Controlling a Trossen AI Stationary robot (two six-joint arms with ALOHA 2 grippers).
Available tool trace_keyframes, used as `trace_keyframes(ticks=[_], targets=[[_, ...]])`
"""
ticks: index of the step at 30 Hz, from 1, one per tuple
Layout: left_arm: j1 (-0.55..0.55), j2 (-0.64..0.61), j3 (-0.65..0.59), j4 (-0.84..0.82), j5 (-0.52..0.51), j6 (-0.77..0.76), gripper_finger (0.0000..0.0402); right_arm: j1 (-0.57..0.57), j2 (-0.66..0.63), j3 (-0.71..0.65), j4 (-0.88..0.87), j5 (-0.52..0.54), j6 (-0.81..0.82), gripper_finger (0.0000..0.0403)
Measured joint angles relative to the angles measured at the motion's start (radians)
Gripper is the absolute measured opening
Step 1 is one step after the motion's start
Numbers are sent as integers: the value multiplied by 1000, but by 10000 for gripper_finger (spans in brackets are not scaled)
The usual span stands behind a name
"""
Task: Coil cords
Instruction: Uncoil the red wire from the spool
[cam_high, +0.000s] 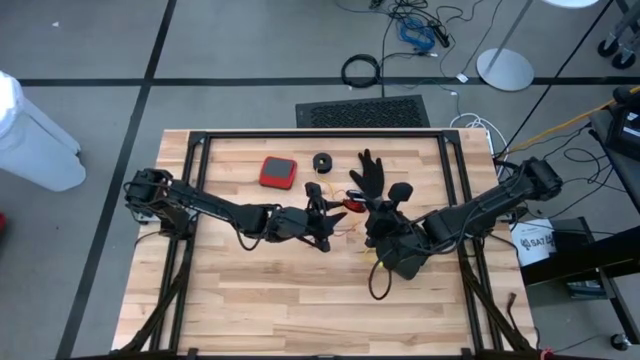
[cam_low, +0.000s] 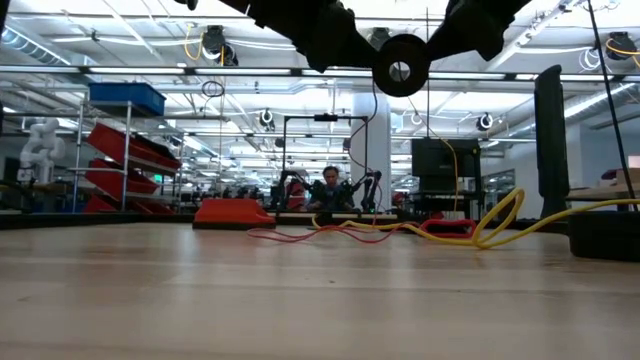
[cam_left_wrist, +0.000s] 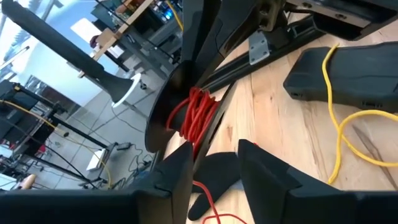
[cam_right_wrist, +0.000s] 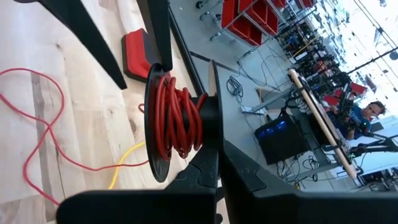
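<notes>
A small black reel (cam_right_wrist: 155, 124), partly wound with the red-orange cord (cam_right_wrist: 177, 121), is held up between my two grippers above the table's middle (cam_low: 400, 65). My right gripper (cam_right_wrist: 214, 165) is shut on it. My left gripper (cam_left_wrist: 214, 180) is open just left of the reel (cam_high: 322, 215). The cord's loose end (cam_left_wrist: 208, 202) runs down between its fingers; whether they touch it, I cannot tell. The rest of the red cord (cam_right_wrist: 43, 124) lies in slack loops on the wood. The yellow cord (cam_low: 490, 228) lies loose on the table. A second black reel (cam_high: 322, 161) lies flat farther back. My right gripper pinches the reel's flange (cam_right_wrist: 208, 109) on the side facing it, between its two fingers at the rim. The fingers come level from the table's right. The reel is lifted clear of the table and stands on edge, the red cord trailing slack from it.
A red pad (cam_high: 277, 172) and a black glove (cam_high: 372, 178) lie at the table's far middle. A black frame (cam_high: 320, 134) runs round the tabletop. A dark block (cam_low: 605, 235) stands at the right in the low view. There is bare wood toward the near edge (cam_high: 300, 310).
</notes>
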Motion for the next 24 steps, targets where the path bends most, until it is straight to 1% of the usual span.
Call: trace_keyframes(ticks=[7, 12, 16, 24], targets=[[1, 0, 0, 4, 0, 0, 105, 0, 0, -1, 7, 1, -20, 0], [1, 0, 0, 7, 0, 2, 104, 0, 0, -1, 13, -6, -44, 0], [1, 0, 0, 9, -1, 46, 104, 0, 0, -1, 12, -25, -57, 0], [0, -3, 0, 5, -10, 70, 104, -1, -1, -1, 9, -20, -82, 0]])
